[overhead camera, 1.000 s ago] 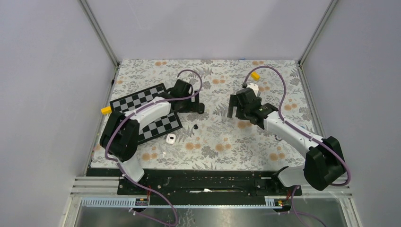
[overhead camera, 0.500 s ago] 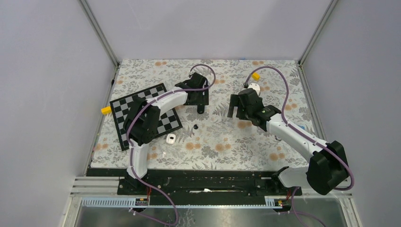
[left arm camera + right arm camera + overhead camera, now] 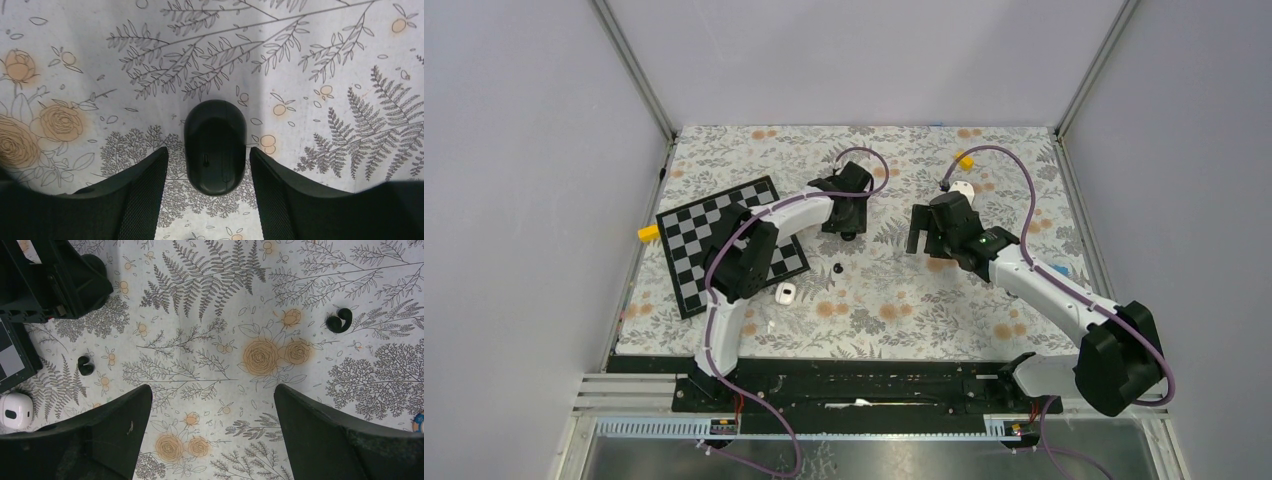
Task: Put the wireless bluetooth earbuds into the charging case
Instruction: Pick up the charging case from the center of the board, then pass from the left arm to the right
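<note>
The black charging case (image 3: 215,147) lies shut on the floral mat, between the open fingers of my left gripper (image 3: 207,160), which do not touch it. In the top view the case (image 3: 848,236) shows just below the left gripper (image 3: 847,220). One black earbud (image 3: 837,268) lies on the mat below the case; it also shows in the right wrist view (image 3: 86,365). A second black earbud (image 3: 339,320) lies further right. My right gripper (image 3: 212,392) is open and empty above bare mat, right of the case (image 3: 921,238).
A checkerboard plate (image 3: 724,245) lies at the left. A small white device (image 3: 786,292) sits by its lower corner. Yellow blocks (image 3: 649,232) (image 3: 965,160) lie at the left edge and the back right. Grey walls enclose the table.
My left arm has swung right and turned, bringing its open gripper down around the black case. My right gripper has shifted slightly and stays open.
</note>
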Robot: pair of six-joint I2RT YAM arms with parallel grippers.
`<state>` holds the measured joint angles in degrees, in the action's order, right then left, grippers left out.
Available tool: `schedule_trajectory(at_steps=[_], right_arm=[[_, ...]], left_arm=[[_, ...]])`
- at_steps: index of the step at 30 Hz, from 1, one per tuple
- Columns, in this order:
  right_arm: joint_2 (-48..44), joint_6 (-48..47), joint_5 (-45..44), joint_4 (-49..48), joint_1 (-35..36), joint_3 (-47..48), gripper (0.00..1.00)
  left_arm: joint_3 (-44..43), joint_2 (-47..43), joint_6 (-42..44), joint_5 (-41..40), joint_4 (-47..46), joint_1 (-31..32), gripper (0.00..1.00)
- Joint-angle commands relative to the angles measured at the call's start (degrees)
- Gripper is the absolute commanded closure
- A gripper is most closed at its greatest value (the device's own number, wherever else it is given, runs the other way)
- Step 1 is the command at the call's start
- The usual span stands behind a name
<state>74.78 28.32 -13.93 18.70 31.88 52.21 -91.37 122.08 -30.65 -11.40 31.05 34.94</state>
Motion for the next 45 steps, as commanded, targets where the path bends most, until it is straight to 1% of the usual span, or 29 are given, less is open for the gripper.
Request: schedule_trajectory(at_steps=[1,11,13,16,18,20,23,25,27,31,33,34,39,43,45], right_arm=[[-1.90,0.77,0.40,-1.86,-0.15,0.44,0.02],[-3.56,0.87,-0.94,-1.80,-0.15,0.15,0.02],[-4.00,1.30,-1.17,-1.86,-0.15,0.67,0.02],[-3.93,2.12,-0.61,-2.00,-0.27,1.99,0.02],[-3.64,3.40,4.40,-2.96,-2.32,2.05,0.02],[-4.31,5.70,14.31,-6.70,-6.65,0.25,0.02],[-5.58,11.53,26.70,-13.84,-12.97,-3.51,0.02],[-5.21,15.28,31.12,-16.86,-15.50,-4.21,0.02],[-3.65,19.62,33.55,-19.11,-16.52,-3.75,0.02],[0.82,31.17,37.30,-28.10,-17.28,-4.14,0.01],[3.37,34.26,40.40,-33.11,-17.28,-4.27,0.03],[4.63,34.90,41.54,-33.98,-17.29,-3.65,0.04],[8.38,36.96,43.46,-34.46,-17.29,-1.71,0.14],[11.88,37.58,47.13,-33.82,-17.20,-0.59,0.22],[12.86,37.35,48.06,-33.77,-16.74,-0.65,0.23]], left_arm=[[-2.49,0.65,-1.60,-1.48,0.15,1.07,0.38],[-4.36,2.13,-0.64,-0.21,1.43,1.01,0.54],[-3.62,1.11,-0.31,0.39,1.41,1.01,0.56],[-3.11,-1.55,1.12,2.76,1.38,1.01,0.56],[-2.95,-3.93,2.54,5.11,1.38,1.01,0.56],[-2.61,-6.51,4.60,8.82,1.34,0.82,0.55],[-0.65,-10.85,7.25,19.39,-0.29,-0.16,0.55],[1.50,-13.19,7.87,24.76,-2.89,-0.72,0.56],[3.03,-14.78,9.02,28.29,-5.23,-0.68,0.56],[6.49,-16.99,10.10,36.07,-10.43,-0.66,0.57],[7.65,-17.66,10.59,37.89,-11.31,-0.66,0.56],[7.89,-17.91,10.92,38.56,-11.50,-0.66,0.56],[10.58,-19.75,12.59,42.81,-13.75,-0.57,0.56],[11.84,-21.16,13.07,43.57,-15.24,-0.57,0.56],[12.36,-21.65,13.27,43.70,-15.91,-0.49,0.56]])
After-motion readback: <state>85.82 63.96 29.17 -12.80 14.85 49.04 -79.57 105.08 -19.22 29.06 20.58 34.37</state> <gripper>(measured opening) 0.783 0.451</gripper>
